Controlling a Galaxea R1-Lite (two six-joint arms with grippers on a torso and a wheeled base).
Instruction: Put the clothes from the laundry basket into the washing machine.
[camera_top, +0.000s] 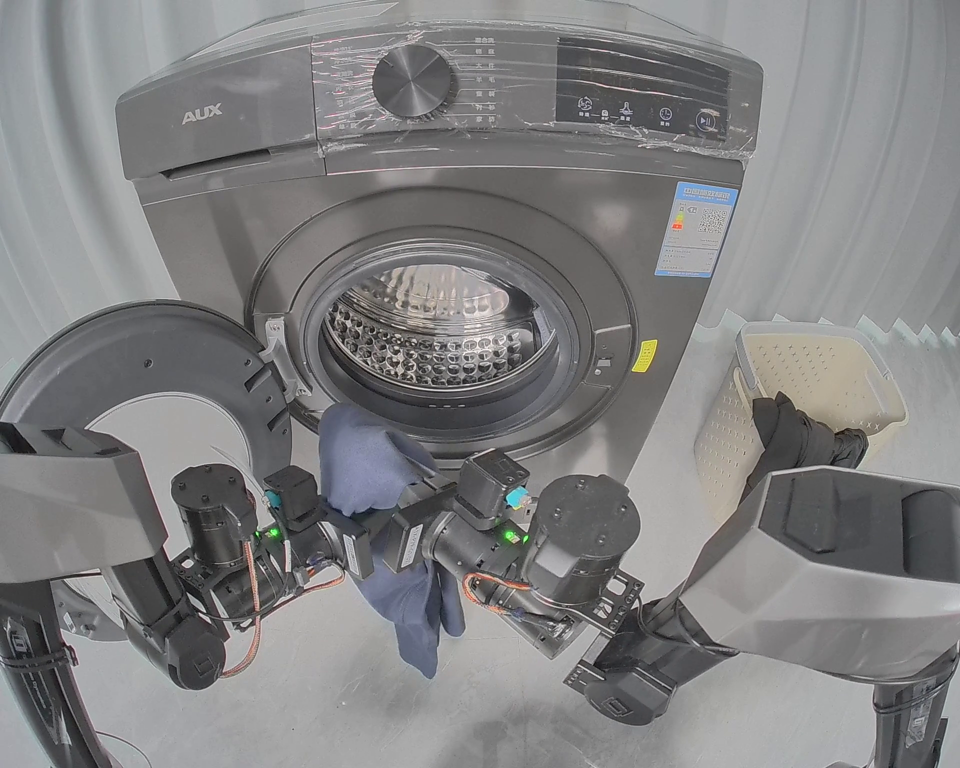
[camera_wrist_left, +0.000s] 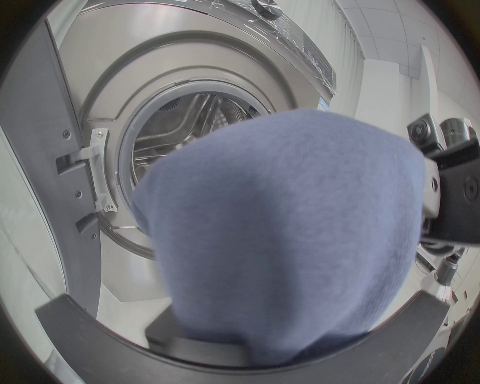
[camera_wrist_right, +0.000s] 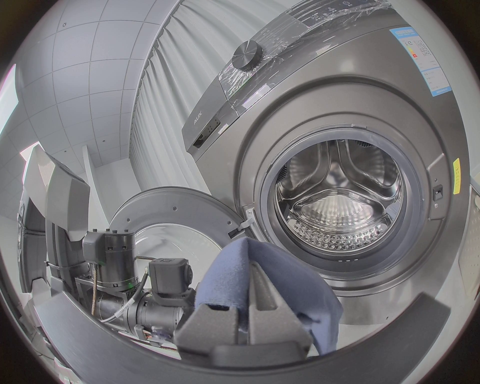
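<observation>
Pale curtain (camera_top: 850, 150) behind; grey floor (camera_top: 300, 700), seemingly glossy.

I am seeing a logo (camera_top: 202, 115) at the washing machine's (camera_top: 450, 200) upper left corner. Its blue label (camera_top: 696, 229) and yellow sticker (camera_top: 645, 355) are showing unreadable print.

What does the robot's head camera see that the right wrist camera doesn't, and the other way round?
Head camera: the dark clothes hanging over the rim of the laundry basket.
Right wrist camera: the ceiling tiles and, close up, the right gripper pinching the blue cloth.
Both: the washing machine, its open door and that blue cloth.
</observation>
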